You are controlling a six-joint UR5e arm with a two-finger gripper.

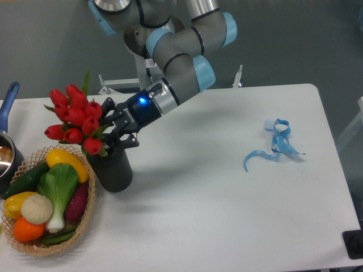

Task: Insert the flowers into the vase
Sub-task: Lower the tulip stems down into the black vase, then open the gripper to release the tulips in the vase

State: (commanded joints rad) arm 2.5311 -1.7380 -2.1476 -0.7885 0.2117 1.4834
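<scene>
The flowers [75,119], a tight bunch of red tulip buds with green leaves, stand tilted to the left with their stems down inside the vase [112,170]. That vase is a dark ribbed cylinder at the table's left, just right of the basket. My gripper [113,133] reaches in from the upper right and sits just above the vase mouth, opening at the stems right below the buds. The lower stems are hidden inside the vase.
A wicker basket [85,218] of vegetables touches the vase's left side. A pot with a blue handle [8,102] sits at the far left edge. A curly blue ribbon [274,144] lies at the right of the white table [227,198].
</scene>
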